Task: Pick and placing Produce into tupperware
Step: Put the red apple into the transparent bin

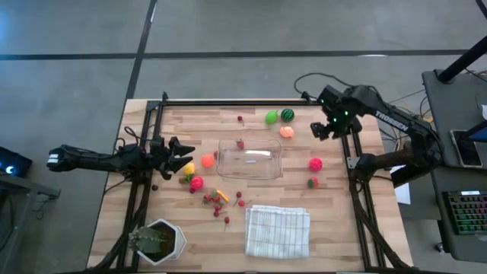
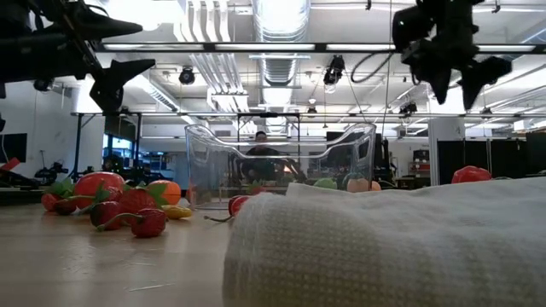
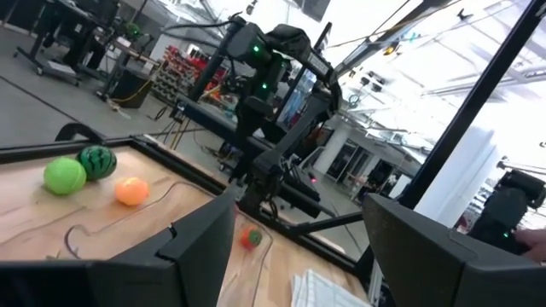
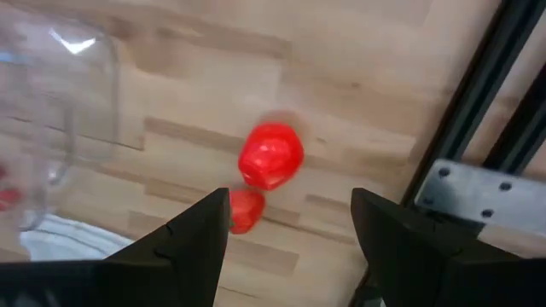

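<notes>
The clear tupperware [image 1: 249, 158] stands mid-table with one red berry [image 1: 240, 144] inside. Produce lies loose around it: green, striped and orange balls [image 1: 286, 131] at the far side, a pink fruit [image 1: 316, 164] and a red one [image 1: 313, 183] to its right, and orange, yellow, pink pieces and small red berries [image 1: 217, 199] to its left. My right gripper [image 1: 323, 128] hangs high and open over the table's far right, pointing down; the pink fruit [image 4: 270, 156] shows below between its fingers. My left gripper [image 1: 179, 152] stands open and level at the left, touching nothing.
A folded white cloth [image 1: 278, 230] lies near the front edge, right of centre. A potted green plant in a white pot [image 1: 158, 240] stands at the front left. Black frame rails [image 1: 354, 164] run along both sides of the table. A person shows far behind the table.
</notes>
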Tool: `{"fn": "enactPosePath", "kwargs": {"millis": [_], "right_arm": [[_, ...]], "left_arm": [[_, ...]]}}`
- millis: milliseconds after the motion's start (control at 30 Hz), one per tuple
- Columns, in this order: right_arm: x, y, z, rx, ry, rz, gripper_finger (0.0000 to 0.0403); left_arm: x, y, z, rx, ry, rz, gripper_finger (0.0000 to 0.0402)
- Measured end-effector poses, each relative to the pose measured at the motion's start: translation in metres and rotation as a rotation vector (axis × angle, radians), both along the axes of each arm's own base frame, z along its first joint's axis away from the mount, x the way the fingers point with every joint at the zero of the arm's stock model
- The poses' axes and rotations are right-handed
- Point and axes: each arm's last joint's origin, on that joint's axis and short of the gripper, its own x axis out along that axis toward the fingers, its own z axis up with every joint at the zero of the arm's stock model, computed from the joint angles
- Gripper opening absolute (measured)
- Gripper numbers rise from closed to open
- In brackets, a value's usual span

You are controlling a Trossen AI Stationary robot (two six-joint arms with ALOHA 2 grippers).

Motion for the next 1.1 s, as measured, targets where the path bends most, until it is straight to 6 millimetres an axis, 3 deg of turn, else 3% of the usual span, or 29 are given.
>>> {"fn": "enactPosePath", "kwargs": {"millis": [300,667,1100], "right_arm": [[-0.007,0.026,-0.041,0.038,-0.068,-0.007,0.0238],[-0.011,0.026,-0.054,-0.115,-0.013,-0.046,0.0238],[0.009,0.035,-0.071,-0.051,-0.039,0.032,0.0245]], "left_arm": [[0.003,0.000,-0.004,-0.074,0.031,-0.010,0.0245],[0.006,0.000,-0.008,-0.074,0.068,-0.009,0.0245],[0.008,0.000,-0.010,-0.073,0.091,-0.008,0.0245]]}}
